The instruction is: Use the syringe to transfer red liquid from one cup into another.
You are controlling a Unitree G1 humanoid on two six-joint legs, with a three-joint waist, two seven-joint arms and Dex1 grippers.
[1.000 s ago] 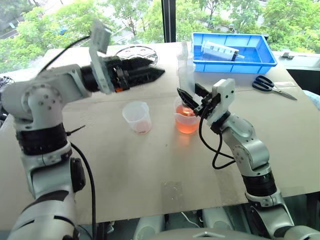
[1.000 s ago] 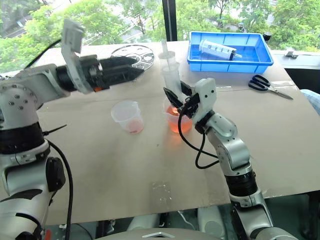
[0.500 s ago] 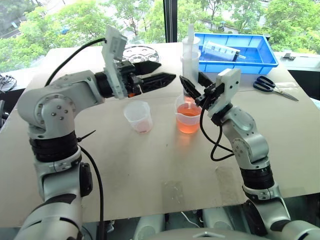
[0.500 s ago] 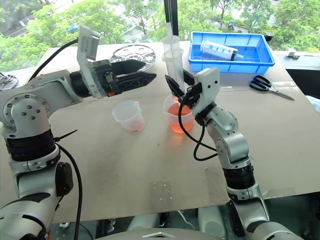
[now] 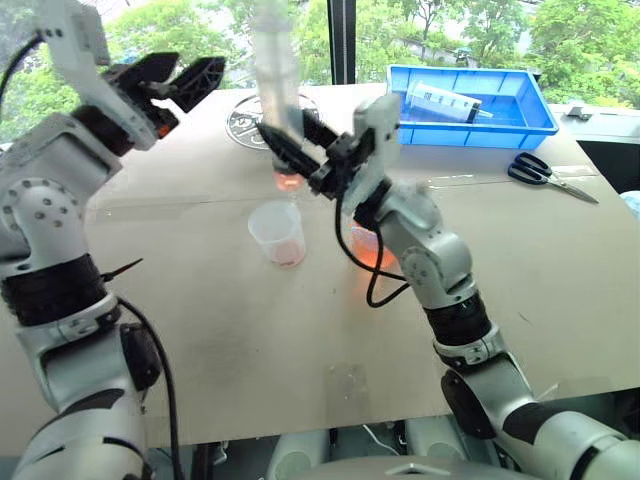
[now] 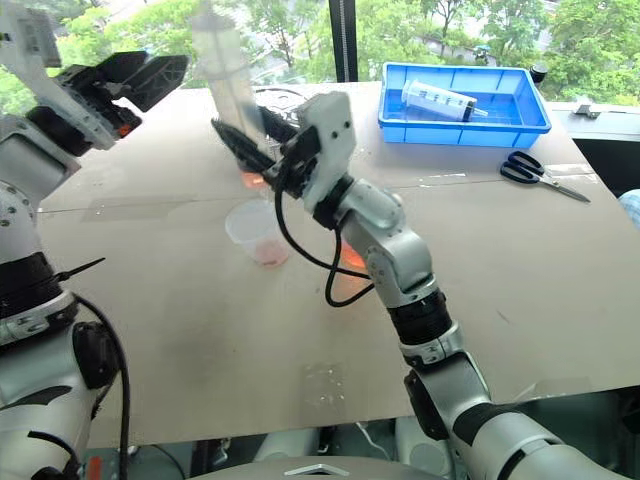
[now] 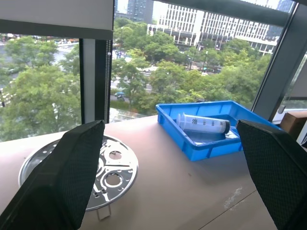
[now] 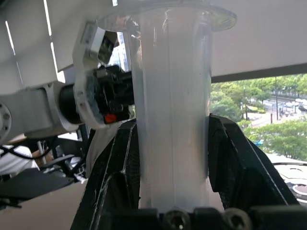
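Two cups sit on the brown table (image 5: pixel 250 350), closest to me. One is the small cup (image 5: pixel 277 233), with only a tiny bit of red at its bottom. Just beside it, mostly hidden behind the right arm, is the beaker (image 5: pixel 372 249) with the red liquid (image 5: pixel 378 256) in it. Right above the small cup, the right gripper (image 5: pixel 290 152) has its two black fingers squeezed tight on the syringe (image 5: pixel 276 90). That syringe stands almost straight up, tipped a little, with some red showing low down inside it and its tip above the small cup, not touching it. From the right wrist, the milky tube fills the space between the two fingers. Off to the left and up high, the left gripper (image 5: pixel 172 83) holds nothing, and its fingers are spread wide apart. Farther back on the table lies a round metal plate (image 7: pixel 103 171) with holes in it. A blue tray (image 5: pixel 468 108) sits at the far side with a fat clear syringe (image 5: pixel 440 101) lying inside. Scissors (image 5: pixel 550 176) lie just to the right of the tray. Green trees show past the window.
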